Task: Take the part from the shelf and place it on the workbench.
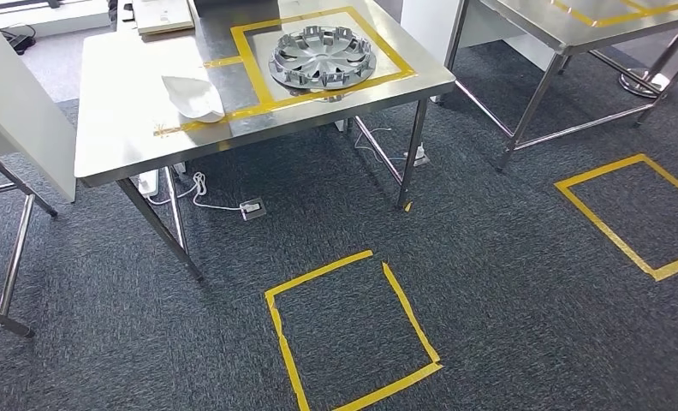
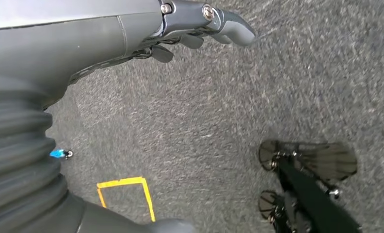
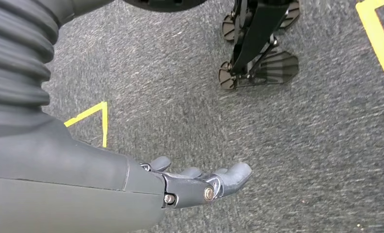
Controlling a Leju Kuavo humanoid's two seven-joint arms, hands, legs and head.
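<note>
The silver part (image 1: 323,58) lies on the tabletop (image 1: 121,128), inside the yellow tape frame (image 1: 258,64). Left robot hand (image 2: 200,26) hangs empty over the carpet (image 1: 490,282), fingers apparently loosely extended, partly cut off. Right robot hand (image 3: 200,182) is likewise spread, holding nothing.

Steel workbench (image 1: 113,145) carries hubcap (image 1: 323,58); white bag (image 1: 193,96)

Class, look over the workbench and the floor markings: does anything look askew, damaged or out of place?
The yellow tape square on the carpet is damaged: its strips are crooked, with a gap at one far corner. The wheel cover sits neatly inside its taped outline.
</note>
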